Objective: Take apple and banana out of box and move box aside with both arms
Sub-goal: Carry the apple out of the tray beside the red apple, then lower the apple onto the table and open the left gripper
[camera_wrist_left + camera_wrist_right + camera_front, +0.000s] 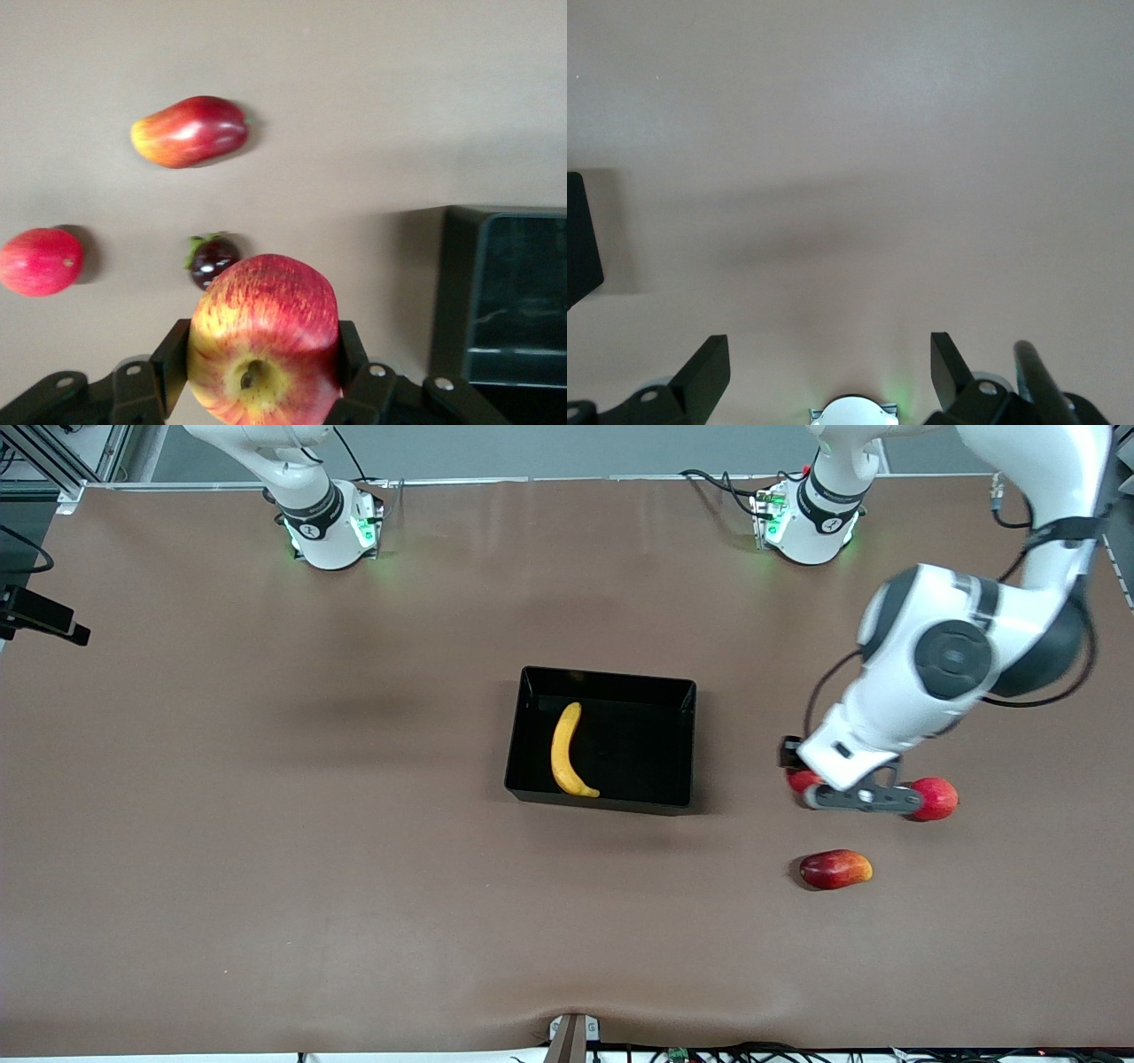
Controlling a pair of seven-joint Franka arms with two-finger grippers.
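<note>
**Apple gripped, banana boxed**

Already we found the banana (pixel 569 751) lying in the box (pixel 682 691), along the wall toward the right arm's end of the table. The box sat mid-table on the brown mat. Our right gripper (pixel 830 372) waited high above bare mat near its own base, its fingers (pixel 709 367) spread wide apart with nothing between them.

Further along, toward the left arm's end, our left gripper (pixel 263 376) had its fingers clamped on the apple (pixel 264 341), stem dimple facing the wrist camera. It hung over the mat beside the box. Below it, in the wrist view, we saw a small dark fruit (pixel 211 260) with a green cap, and near that a plain red fruit (pixel 935 798). Nearer the front camera lay the mango (pixel 834 869), well apart from the box.
</note>
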